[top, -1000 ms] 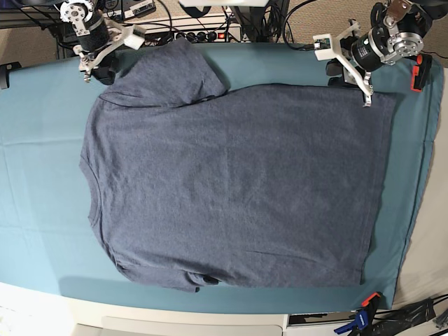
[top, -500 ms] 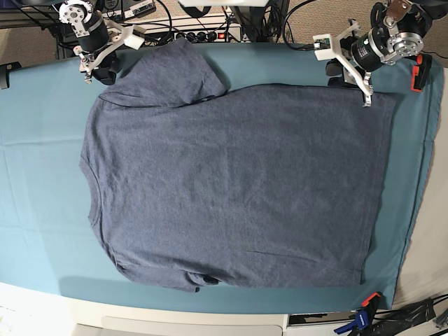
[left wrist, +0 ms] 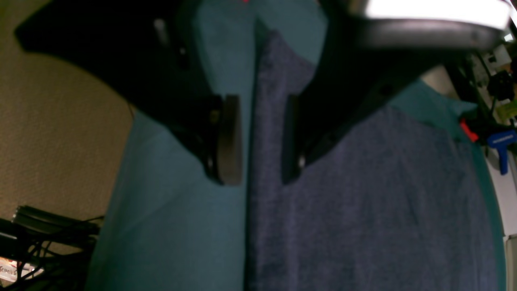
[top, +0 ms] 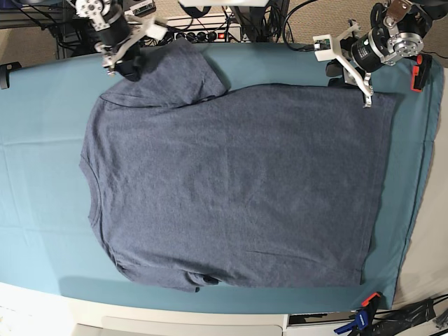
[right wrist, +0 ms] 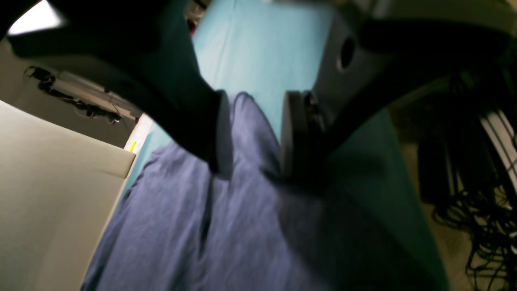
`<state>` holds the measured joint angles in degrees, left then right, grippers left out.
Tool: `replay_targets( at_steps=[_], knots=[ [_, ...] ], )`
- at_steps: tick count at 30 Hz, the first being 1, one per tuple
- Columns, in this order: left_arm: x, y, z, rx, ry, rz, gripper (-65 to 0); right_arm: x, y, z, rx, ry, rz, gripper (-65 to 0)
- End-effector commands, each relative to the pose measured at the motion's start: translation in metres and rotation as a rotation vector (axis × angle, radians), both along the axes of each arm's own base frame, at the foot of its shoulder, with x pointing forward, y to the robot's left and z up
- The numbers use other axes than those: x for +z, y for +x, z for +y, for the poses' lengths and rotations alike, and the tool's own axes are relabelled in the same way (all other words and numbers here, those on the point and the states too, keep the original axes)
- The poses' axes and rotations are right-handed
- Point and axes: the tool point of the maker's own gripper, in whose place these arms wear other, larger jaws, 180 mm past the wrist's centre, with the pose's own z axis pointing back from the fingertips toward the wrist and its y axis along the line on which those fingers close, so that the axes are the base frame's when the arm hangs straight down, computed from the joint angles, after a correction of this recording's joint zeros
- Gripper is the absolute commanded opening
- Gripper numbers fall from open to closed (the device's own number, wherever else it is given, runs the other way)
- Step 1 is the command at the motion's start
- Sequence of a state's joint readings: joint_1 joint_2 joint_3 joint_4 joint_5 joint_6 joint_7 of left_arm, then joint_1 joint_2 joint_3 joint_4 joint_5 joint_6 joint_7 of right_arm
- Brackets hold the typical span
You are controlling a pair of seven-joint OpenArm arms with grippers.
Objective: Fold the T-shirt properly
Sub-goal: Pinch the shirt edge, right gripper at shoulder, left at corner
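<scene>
The blue-grey T-shirt [top: 238, 182] lies spread flat on the teal cloth [top: 42, 161], plain side up, with its neck toward the left and one sleeve [top: 178, 73] pointing to the far edge. My right gripper [top: 126, 66] is open over that sleeve's left edge, near the shoulder. In the right wrist view the sleeve cloth [right wrist: 250, 133] lies between its fingers [right wrist: 220, 133]. My left gripper [top: 352, 87] is open at the shirt's far right hem corner. In the left wrist view its fingers [left wrist: 228, 137] straddle the shirt's edge [left wrist: 262, 133].
A red clamp [top: 418, 73] holds the cloth at the far right, and a blue clamp [top: 360, 318] holds it at the near right. A power strip and cables [top: 203, 31] lie behind the table. The table's white front edge [top: 175, 323] runs along the bottom.
My right gripper has moved right along the far edge, from beside the shirt's shoulder to over the sleeve. The left gripper and the shirt have not moved.
</scene>
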<state>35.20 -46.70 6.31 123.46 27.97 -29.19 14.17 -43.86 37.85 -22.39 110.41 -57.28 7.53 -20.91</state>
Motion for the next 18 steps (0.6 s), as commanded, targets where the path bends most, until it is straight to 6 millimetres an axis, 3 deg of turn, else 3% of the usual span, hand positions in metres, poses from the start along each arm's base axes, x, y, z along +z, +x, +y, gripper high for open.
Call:
replay_targets(
  at_steps=[1,11,13,15,18],
  knots=[
    [0.0075,0.0044,-0.0008,-0.007,-0.008,-0.026,-46.5,-0.0133,-0.0198,0.0095,0.02,0.027,0.102,-42.7],
    [0.0075,0.0044,-0.0009,-0.007,-0.008,-0.026,-46.5,-0.0119,-0.0152,0.0107,0.017,0.012,0.079,-44.1],
    [0.0075,0.0044,-0.0009,-0.007,-0.009,-0.026,-46.5,-0.012,-0.0153,0.0107,0.017,0.012,0.079,-51.2],
    [0.0078,0.0036,-0.0025,-0.001,-0.024,-0.017,-46.5,-0.012,-0.0153,0.0102,0.015,0.009,0.079,-65.0],
    [0.0088,0.0,-0.009,0.017,-0.084,0.018,-46.5,-0.0121,-0.0146,0.0072,0.004,-0.003,0.077,-65.0]
  ],
)
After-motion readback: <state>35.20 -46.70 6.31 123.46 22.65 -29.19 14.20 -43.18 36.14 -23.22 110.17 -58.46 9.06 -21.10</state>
